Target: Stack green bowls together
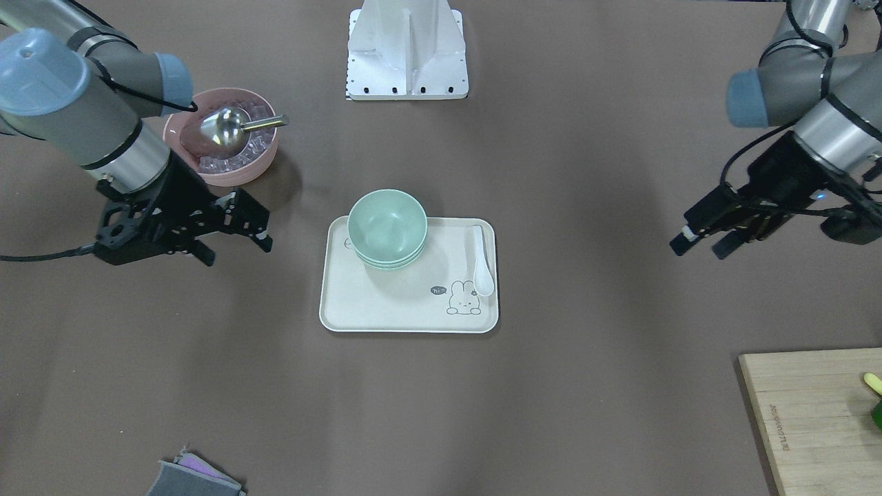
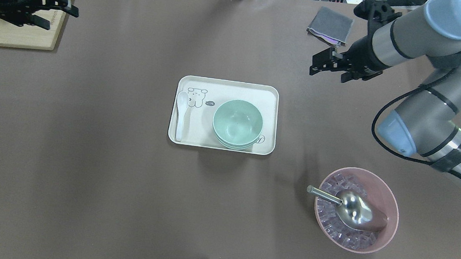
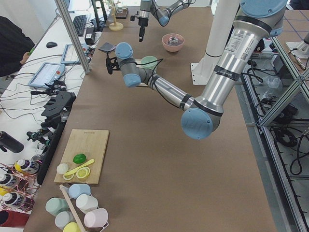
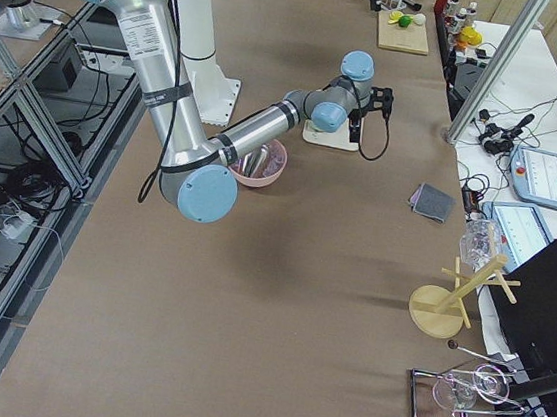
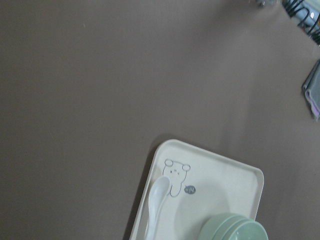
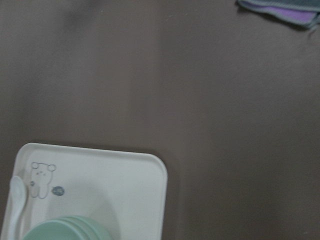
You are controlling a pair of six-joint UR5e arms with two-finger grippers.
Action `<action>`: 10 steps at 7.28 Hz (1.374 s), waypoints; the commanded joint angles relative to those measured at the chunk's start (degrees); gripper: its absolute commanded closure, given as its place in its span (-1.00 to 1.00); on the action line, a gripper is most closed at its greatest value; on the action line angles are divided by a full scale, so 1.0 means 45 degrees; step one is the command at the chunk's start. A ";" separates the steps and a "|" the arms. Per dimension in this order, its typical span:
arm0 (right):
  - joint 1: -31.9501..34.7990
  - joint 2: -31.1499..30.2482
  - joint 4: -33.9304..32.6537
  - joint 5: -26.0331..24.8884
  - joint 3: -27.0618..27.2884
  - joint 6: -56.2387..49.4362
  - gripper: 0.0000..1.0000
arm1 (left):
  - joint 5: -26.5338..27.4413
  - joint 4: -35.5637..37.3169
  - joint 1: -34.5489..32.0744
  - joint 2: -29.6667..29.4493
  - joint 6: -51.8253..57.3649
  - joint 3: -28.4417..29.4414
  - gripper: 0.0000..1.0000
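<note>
Mint green bowls (image 1: 386, 227) nested on tray (image 1: 386, 306), left gripper (image 1: 697, 246) and right gripper (image 1: 236, 249) spread, empty

The cream tray (image 1: 386, 310) carries a small dark speech bubble (image 1: 439, 290) reading "hi", set just beside a drawn rabbit (image 1: 463, 297). The wooden cutting board (image 1: 813, 413) has a line of branded lettering (image 1: 782, 428) along one edge, too small to read.
</note>
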 commanded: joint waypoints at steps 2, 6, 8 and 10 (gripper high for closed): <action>0.1945 -0.0903 -0.3274 0.0381 -0.0140 -0.5264 -1.00 | 0.0656 0.1710 -0.1154 0.1571 0.3251 -0.0002 -0.96; 0.4037 -0.2428 -0.2353 0.0459 -0.2572 -0.7629 -1.00 | 0.1597 0.1846 -0.1819 0.3221 0.6208 0.0524 -0.96; 0.4410 -0.2760 -0.1199 0.0439 -0.3943 -0.8108 -1.00 | 0.1480 0.1692 -0.2325 0.3241 0.6246 0.0878 -0.96; 0.4956 -0.2761 -0.1309 0.0381 -0.4163 -0.8148 -1.00 | 0.1498 0.1866 -0.2699 0.3241 0.7510 0.0994 -0.96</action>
